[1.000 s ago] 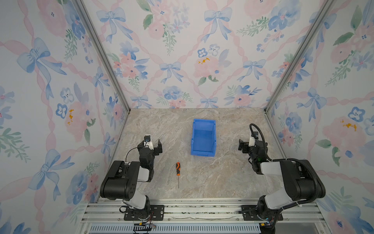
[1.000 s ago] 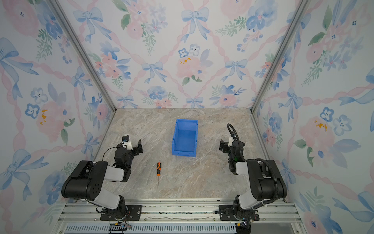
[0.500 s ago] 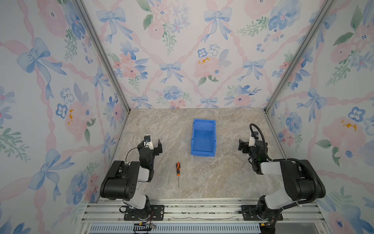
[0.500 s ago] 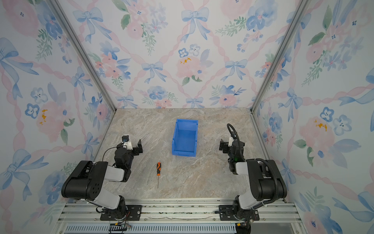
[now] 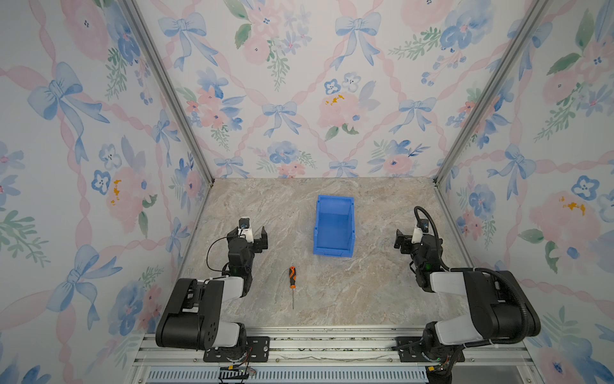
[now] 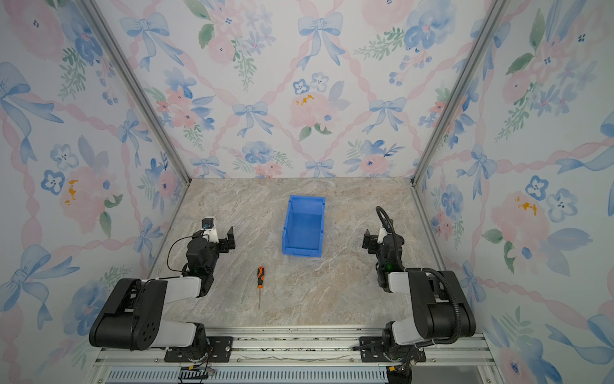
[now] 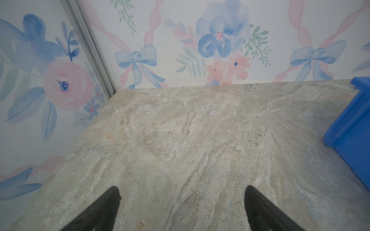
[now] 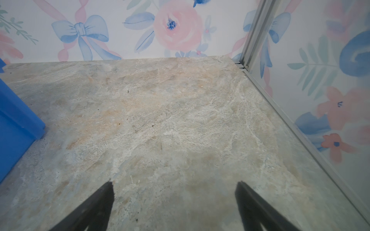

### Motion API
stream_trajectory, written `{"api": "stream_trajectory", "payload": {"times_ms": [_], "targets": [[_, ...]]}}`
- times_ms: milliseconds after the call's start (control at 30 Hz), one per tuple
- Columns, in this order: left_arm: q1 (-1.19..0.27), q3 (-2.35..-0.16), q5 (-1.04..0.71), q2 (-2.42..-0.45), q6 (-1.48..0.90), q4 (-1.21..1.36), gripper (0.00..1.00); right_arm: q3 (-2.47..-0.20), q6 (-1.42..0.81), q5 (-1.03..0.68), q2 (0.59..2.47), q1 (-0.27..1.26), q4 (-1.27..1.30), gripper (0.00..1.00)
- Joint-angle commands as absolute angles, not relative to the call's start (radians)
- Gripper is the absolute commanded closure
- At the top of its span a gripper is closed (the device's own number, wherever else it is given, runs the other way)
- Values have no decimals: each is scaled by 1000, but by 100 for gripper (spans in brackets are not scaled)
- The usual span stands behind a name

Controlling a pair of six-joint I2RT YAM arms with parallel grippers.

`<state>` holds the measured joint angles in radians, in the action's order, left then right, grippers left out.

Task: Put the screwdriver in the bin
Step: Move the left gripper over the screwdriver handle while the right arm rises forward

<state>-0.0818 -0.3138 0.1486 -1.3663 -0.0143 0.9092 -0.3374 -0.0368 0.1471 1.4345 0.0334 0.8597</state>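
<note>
Screwdriver [image 5: 292, 278] is lying ungrasped before the blue bin [image 5: 333, 253]; left gripper [image 7: 181, 192] and right gripper [image 8: 174, 186] are flanking it, jaws apart for pickup.

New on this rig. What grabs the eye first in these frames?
The bright blue bin stands mid-table, empty, against loud floral wallpaper. The orange-and-black screwdriver lies flat on the marbled table, in front of the bin's low wall and apart from it. The left gripper and right gripper sit open on either side, holding nothing.
</note>
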Motion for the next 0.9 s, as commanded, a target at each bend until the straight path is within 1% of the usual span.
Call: {"api": "stream_trajectory", "payload": {"times_ms": [0, 133, 300, 467, 567, 667, 733, 867], "targets": [[-118, -364, 199, -1282, -27, 643, 3, -360, -85, 218, 1313, 26, 725, 3], [-172, -454, 299, -1200, -121, 353, 3, -389, -79, 179, 1222, 40, 575, 3], [-254, -591, 310, -1163, -213, 33, 2, -431, -81, 254, 1076, 102, 347, 3], [-323, -777, 364, -1173, -374, -302, 2, -520, -164, 259, 977, 140, 94, 3], [-374, -801, 342, -1145, -425, -388, 2, -611, -217, 277, 973, 175, -85, 3], [-391, -807, 261, -1135, -496, -459, 3, -721, -246, 253, 1005, 211, -286, 3], [-427, -824, 247, -1149, -530, -514, 2, -746, -232, 247, 1006, 253, -344, 3], [-519, -847, 246, -1166, -623, -629, 3, -733, -223, 227, 958, 334, -348, 3]]}}
